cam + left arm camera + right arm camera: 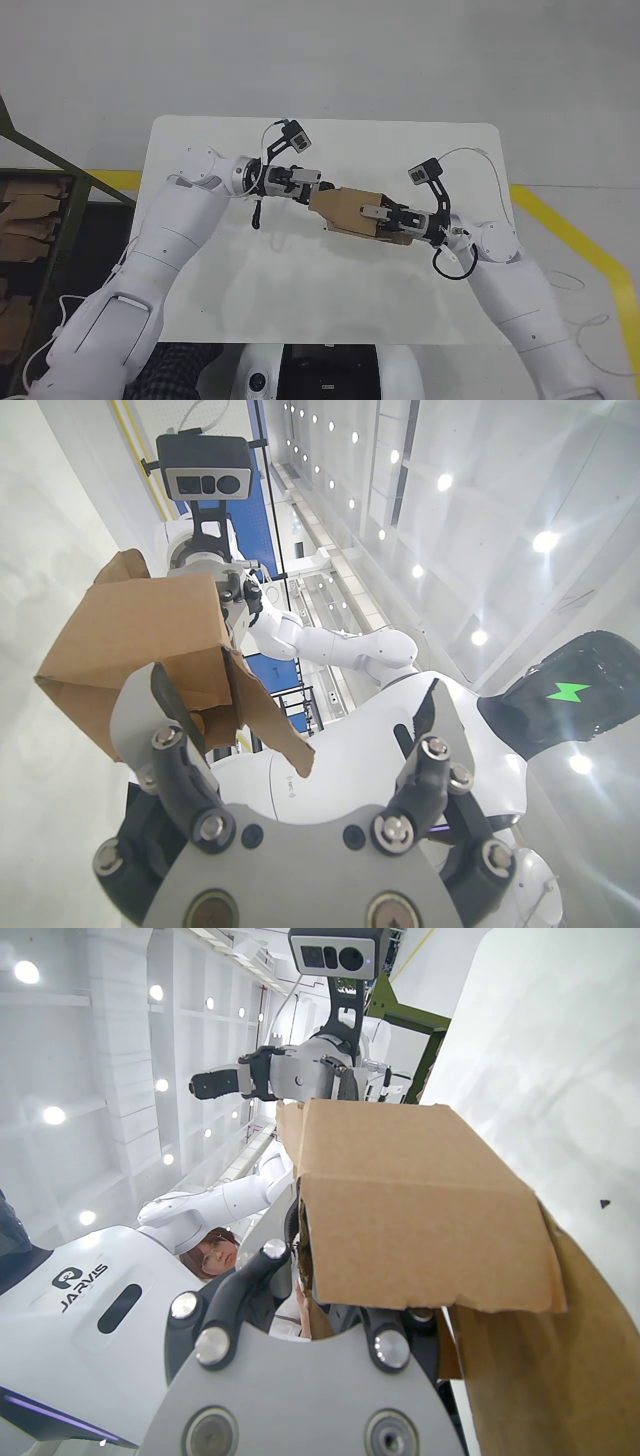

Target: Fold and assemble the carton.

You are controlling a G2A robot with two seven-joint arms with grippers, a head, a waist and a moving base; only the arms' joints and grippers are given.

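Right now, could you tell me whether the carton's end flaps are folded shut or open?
Open. In the left wrist view the carton is a squared tube, but its flap sticks out loose.

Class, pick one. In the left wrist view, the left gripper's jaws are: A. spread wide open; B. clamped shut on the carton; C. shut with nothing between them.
A: the left gripper has its jaws standing far apart, one of them beside the open end of the carton.

carton (345,205) above table (300,290) centre | left hand (317,185) at its left end | right hand (378,212) at its right
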